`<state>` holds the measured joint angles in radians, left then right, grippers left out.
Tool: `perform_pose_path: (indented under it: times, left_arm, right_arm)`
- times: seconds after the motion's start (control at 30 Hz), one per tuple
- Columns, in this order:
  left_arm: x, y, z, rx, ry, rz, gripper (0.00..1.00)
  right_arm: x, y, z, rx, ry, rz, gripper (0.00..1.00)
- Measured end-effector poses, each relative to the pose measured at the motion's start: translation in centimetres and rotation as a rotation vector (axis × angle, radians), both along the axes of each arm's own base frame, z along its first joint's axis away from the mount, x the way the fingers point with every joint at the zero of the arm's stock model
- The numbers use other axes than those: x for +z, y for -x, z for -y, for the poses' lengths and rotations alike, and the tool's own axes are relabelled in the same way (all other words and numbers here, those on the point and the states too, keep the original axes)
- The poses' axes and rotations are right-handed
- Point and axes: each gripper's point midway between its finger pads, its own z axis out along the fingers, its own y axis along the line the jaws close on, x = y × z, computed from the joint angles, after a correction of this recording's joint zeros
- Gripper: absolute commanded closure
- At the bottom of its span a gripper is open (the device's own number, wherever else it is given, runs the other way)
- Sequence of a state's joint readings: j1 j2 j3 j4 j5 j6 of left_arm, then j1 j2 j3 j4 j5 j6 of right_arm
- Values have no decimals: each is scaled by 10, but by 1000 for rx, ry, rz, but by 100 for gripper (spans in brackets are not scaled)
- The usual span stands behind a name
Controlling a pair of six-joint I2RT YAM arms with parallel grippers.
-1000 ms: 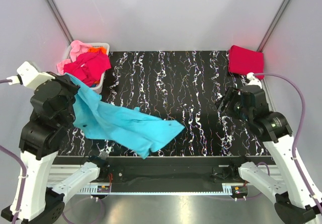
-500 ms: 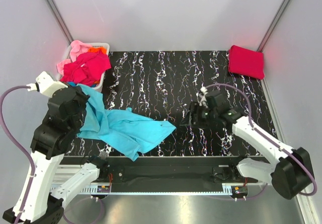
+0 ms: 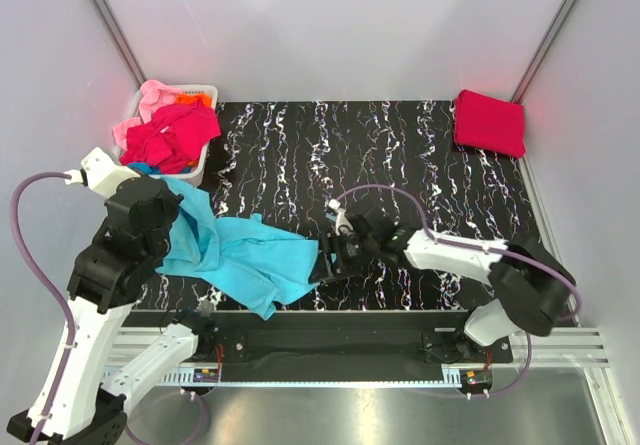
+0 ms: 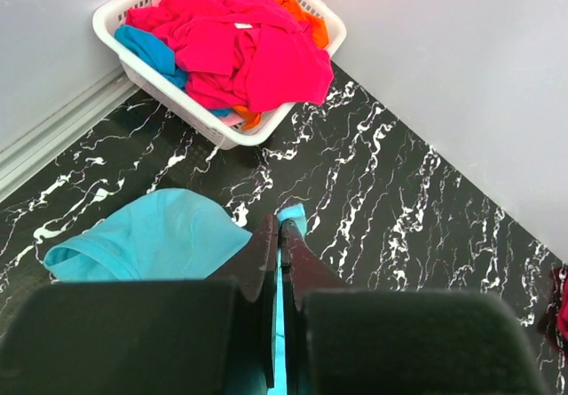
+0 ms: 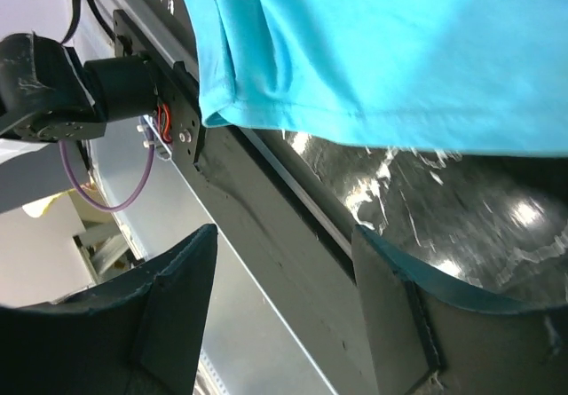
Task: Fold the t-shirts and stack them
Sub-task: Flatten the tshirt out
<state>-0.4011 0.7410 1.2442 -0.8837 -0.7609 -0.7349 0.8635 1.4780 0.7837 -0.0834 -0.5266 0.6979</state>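
Note:
A turquoise t-shirt [image 3: 245, 260] lies crumpled on the front left of the black marbled table [image 3: 400, 155], one end lifted. My left gripper [image 4: 282, 226] is shut on an edge of it; turquoise cloth [image 4: 151, 235] shows between and beside the jaws. My right gripper [image 3: 325, 268] is open and low at the shirt's right edge; its wrist view shows the shirt's hem [image 5: 355, 84] just above the open fingers. A folded crimson t-shirt [image 3: 489, 122] lies at the back right corner. Pink, magenta-red, orange and blue shirts [image 3: 170, 130] fill the basket.
A white slotted basket [image 3: 195, 170] stands at the back left corner, also in the left wrist view [image 4: 177, 102]. The table's front edge and a black rail [image 5: 266, 226] run right under the right gripper. Grey walls enclose the table.
My right arm has reached left across the table to the turquoise shirt's right edge. The left arm has drawn the shirt's left end in and down; the shirt has bunched leftward.

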Motion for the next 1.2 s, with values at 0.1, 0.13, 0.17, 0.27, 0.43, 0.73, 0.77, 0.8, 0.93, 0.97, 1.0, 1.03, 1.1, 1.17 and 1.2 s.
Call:
perform_pose_path:
  times: [0.1,0.13,0.17,0.27,0.43,0.73,0.77,0.8,0.93,0.97,1.0,1.03,1.1,1.17,1.2]
  left_arm:
    - [-5,0,0,0,-6,-14,100]
    - [-6,0,0,0,-8,-19,100]
    - [-7,0,0,0,-9,-21,100]
    - [-8,0,0,0,-10,-23,100]
    - [-6,3,-1,0,-5,-11,100]
    - [-5,6,-3,2,-3,-5,100]
    - [-6,7,-3,3,-5,-8,100]
    - [-7,7,-3,2,-5,-9,100]
    - [-6,8,-4,3,-5,-7,100]
    - [-6,8,-4,4,-5,-7,100]
    - [-6,8,-4,6,-6,-7,100]
    - [-7,8,-5,7,-7,-9,100]
    - [-7,9,-5,9,-9,-12,100]
    - [-8,9,-6,11,-12,-17,100]
    - [-9,10,-6,11,-13,-18,100]
  right_arm:
    - [-6,3,-20,29,-46,-2,31]
    - [-7,3,-29,39,-73,3,31]
    - [-6,3,-35,47,-95,7,31]
    - [-8,3,-55,70,-155,1,33]
    - [-11,-1,-81,84,-217,-19,37]
    - [2,-3,-99,91,-268,-10,39]
    - [3,-3,-100,91,-269,-9,38]
    - [3,-4,-101,90,-267,-9,38]
    - [0,-6,-106,85,-244,-12,39]
    - [-3,-6,-106,82,-233,-15,40]
    - [-6,-5,-106,79,-218,-21,40]
    - [-9,-5,-106,75,-202,-28,40]
    - [-18,-6,-105,63,-164,-39,41]
    - [-25,-6,-103,51,-131,-51,42]
    - [-29,-6,-102,45,-115,-55,43]
